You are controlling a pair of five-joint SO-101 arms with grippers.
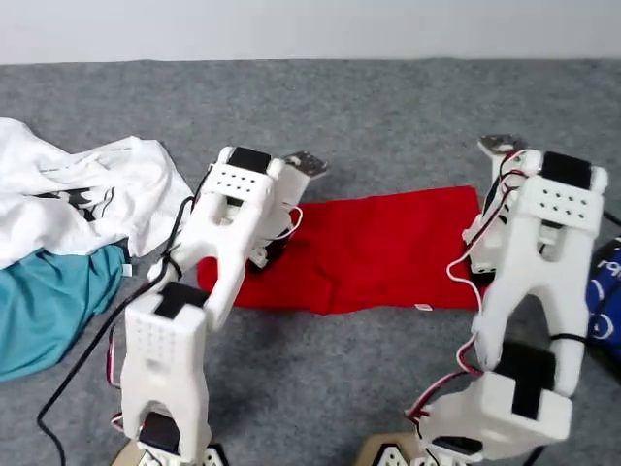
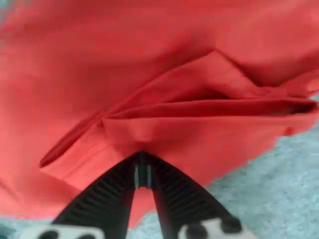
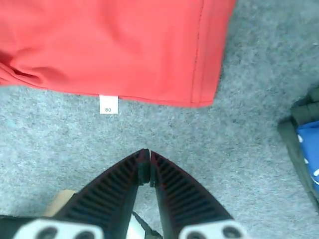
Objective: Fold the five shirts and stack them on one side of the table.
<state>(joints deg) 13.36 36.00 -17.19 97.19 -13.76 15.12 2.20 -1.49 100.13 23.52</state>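
Red shirt (image 2: 149,74) beneath left jaws

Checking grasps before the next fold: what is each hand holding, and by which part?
The left hand looks shut on the red shirt, pinching a folded edge. The right hand is shut on nothing, over the grey table.

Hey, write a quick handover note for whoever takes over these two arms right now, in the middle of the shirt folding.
Left gripper: shut, tips at a fold of the red shirt; can't tell if it pinches cloth.
Right gripper: shut, empty, over the table just off the red shirt's hem.
Done: red shirt lies mid-table, partly folded into a strip.
White shirt and teal shirt lie crumpled on the left arm's side; blue cloth lies at the right edge.
Left: finish the red shirt, fold the others, stack.
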